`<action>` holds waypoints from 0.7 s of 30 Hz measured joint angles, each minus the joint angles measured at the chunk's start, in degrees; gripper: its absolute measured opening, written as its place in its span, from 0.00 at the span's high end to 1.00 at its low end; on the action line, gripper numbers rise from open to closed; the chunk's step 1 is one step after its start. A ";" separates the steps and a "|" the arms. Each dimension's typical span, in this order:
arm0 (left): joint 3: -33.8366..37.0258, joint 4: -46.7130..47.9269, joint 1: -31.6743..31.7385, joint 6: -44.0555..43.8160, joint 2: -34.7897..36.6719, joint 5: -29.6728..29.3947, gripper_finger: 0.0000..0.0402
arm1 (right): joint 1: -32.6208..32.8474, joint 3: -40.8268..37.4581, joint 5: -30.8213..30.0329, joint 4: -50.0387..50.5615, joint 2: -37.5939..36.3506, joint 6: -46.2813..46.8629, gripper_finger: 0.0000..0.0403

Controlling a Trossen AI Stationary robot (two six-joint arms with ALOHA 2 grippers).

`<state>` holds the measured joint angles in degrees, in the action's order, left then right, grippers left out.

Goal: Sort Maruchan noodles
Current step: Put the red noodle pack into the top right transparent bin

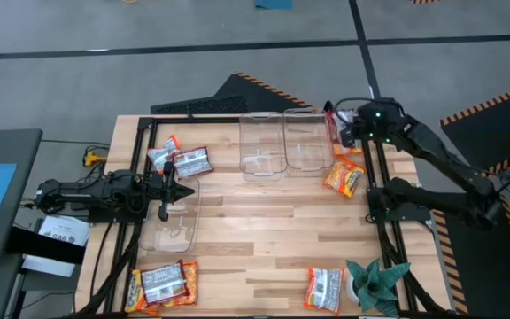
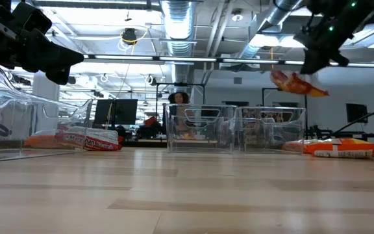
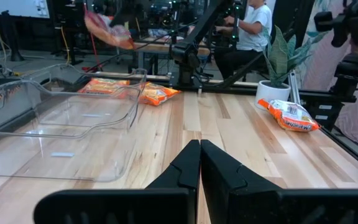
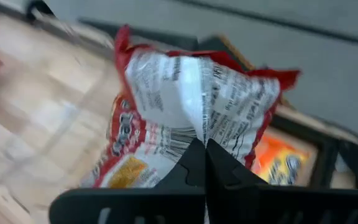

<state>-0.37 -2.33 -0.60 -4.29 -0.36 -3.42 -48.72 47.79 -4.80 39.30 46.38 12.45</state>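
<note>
My right gripper (image 4: 204, 151) is shut on a white and red noodle packet (image 4: 191, 106), high over the table's far right, beside the two clear bins (image 1: 283, 144). In the low view the packet (image 2: 296, 83) hangs in the air. My left gripper (image 3: 199, 163) is shut and empty, above the clear bin (image 1: 171, 217) at the table's left. Other packets lie flat on the table: two at the far left (image 1: 181, 161), two orange ones at the right (image 1: 343, 178), some at the near left (image 1: 159, 283) and one at the near right (image 1: 324, 288). My right gripper pinches the packet between its two fingers at a crease in the printed white back (image 4: 199, 129). The fingers come from above. The packet is lifted clear and hangs tilted below the fingers (image 2: 311, 65), crumpled around the hold.
A teal spiky plant (image 1: 377, 280) stands at the near right corner. Black frame rails (image 1: 383, 190) run along the table's left and right sides. Bare wood (image 1: 264, 230) lies in the middle. In the room beyond the table a person sits (image 3: 248, 25).
</note>
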 joint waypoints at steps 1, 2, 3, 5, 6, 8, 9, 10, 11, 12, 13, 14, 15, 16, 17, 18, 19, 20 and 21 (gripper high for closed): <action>0.00 0.00 -0.02 0.00 0.01 0.00 1.00 | 0.57 0.02 0.00 -1.35 -0.19 0.16 0.98; 0.00 0.00 -0.02 0.00 0.00 0.00 1.00 | 1.23 0.04 0.04 -2.76 -0.22 0.19 0.98; 0.00 0.02 -0.02 0.00 0.00 0.00 1.00 | 2.09 0.04 0.08 -3.98 -0.07 0.20 0.98; 0.00 0.02 0.00 0.00 0.00 0.00 1.00 | 4.31 0.05 0.14 -6.10 0.84 0.23 0.98; 0.00 0.01 -0.02 0.00 0.00 0.00 1.00 | 5.65 0.05 0.17 -6.84 1.61 0.42 0.98; 0.00 0.01 -0.02 0.00 0.02 0.00 1.00 | 8.37 0.04 0.17 -7.99 3.69 1.02 0.98; 0.00 0.02 -0.02 0.00 0.00 0.00 1.00 | 9.72 0.07 0.18 -8.68 4.81 1.07 0.98; -0.01 0.02 0.00 0.00 0.01 0.00 1.00 | 11.04 0.06 0.17 -9.45 6.17 1.09 0.98; 0.00 0.00 0.00 0.00 0.02 0.00 1.00 | 12.25 0.06 0.17 -10.22 7.48 1.09 0.98; -0.01 0.00 -0.02 0.00 0.01 0.00 1.00 | 13.48 0.07 0.17 -11.10 8.95 1.13 0.98; 0.00 0.02 -0.02 0.00 0.01 0.00 1.00 | 14.72 0.07 0.17 -11.99 10.60 1.18 0.98; 0.00 0.00 -0.01 0.00 0.02 0.00 1.00 | 15.82 0.07 0.10 -12.68 12.24 1.18 0.98; 0.00 0.02 -0.01 0.00 0.01 0.00 1.00 | 16.92 0.07 -0.44 -13.23 13.94 1.17 0.97; 0.00 0.00 0.00 0.00 0.00 0.00 1.00 | 17.94 0.07 -1.49 -13.67 15.61 0.89 0.97; -0.01 0.02 0.00 0.00 0.01 0.00 1.00 | 18.66 0.07 -2.44 -13.93 17.15 0.26 0.97; 0.00 0.00 0.00 0.00 0.00 0.00 1.00 | 19.30 0.07 -3.16 -14.08 18.62 -0.52 0.97; 0.00 0.00 -0.02 0.00 0.02 0.00 1.00 | 19.59 0.07 -3.74 -14.23 19.99 -0.84 0.97; 0.00 0.00 -0.01 0.00 0.00 0.00 1.00 | 19.70 0.07 -4.27 -14.52 21.17 -1.27 0.97; 0.00 0.02 -0.01 0.00 0.02 0.00 1.00 | 19.80 0.07 -4.43 -14.76 22.13 -1.60 0.96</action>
<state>-0.36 -2.31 -0.61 -4.29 -0.34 -3.42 -28.91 47.86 -9.22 24.54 68.51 10.85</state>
